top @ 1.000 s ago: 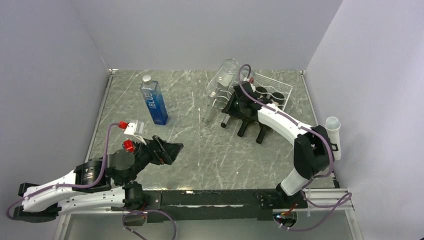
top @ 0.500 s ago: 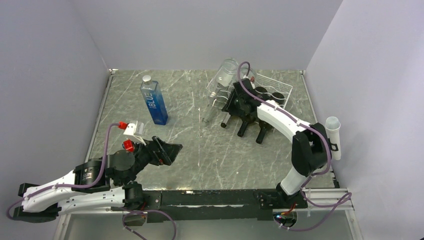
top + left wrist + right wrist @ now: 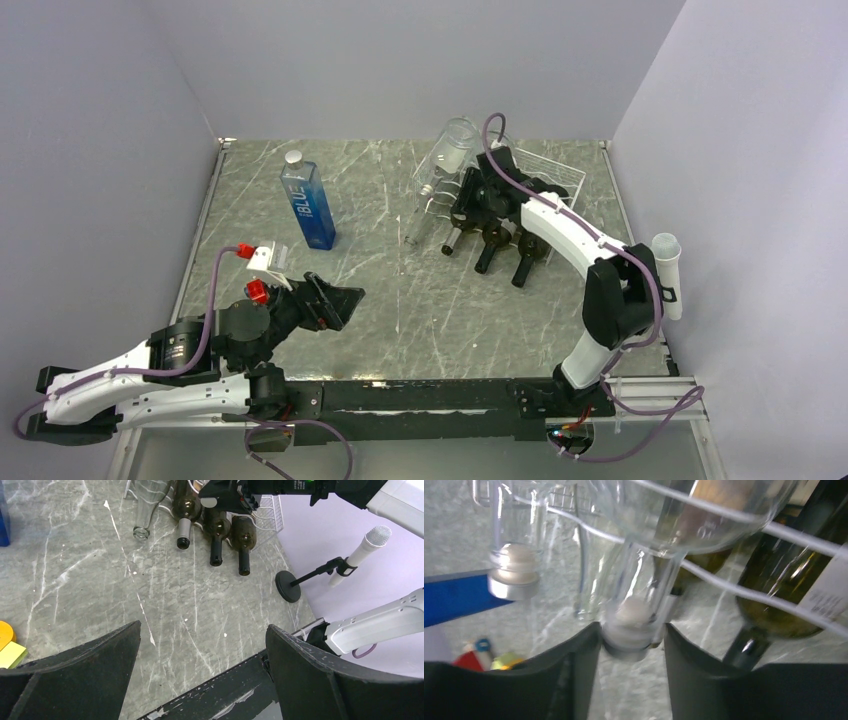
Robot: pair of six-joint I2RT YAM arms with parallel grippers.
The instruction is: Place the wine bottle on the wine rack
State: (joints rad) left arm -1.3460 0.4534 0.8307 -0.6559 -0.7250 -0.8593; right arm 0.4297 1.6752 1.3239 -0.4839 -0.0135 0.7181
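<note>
Three dark bottles (image 3: 216, 527) already lie in the wine rack (image 3: 560, 178), necks pointing off its low edge. The wine bottle (image 3: 636, 580) at hand is a clear glass one lying among the rack's wires just beside them. The right tool (image 3: 632, 640) is opening around its capped neck, a finger on each side of the cap. The left tool (image 3: 202, 627) hangs released over the bench (image 3: 400, 320), well apart. By its look the bottle is empty, so probably light, but stiff, slick and breakable. The narrow neck is a fair hold for sliding it, though I judge the body may swing or roll. From above, the right arm covers the grasp. The wrist view is blurred and cuts off the bottle's base, and it leaves unclear which groove the bottle rests in or whether it is fully seated.
</note>
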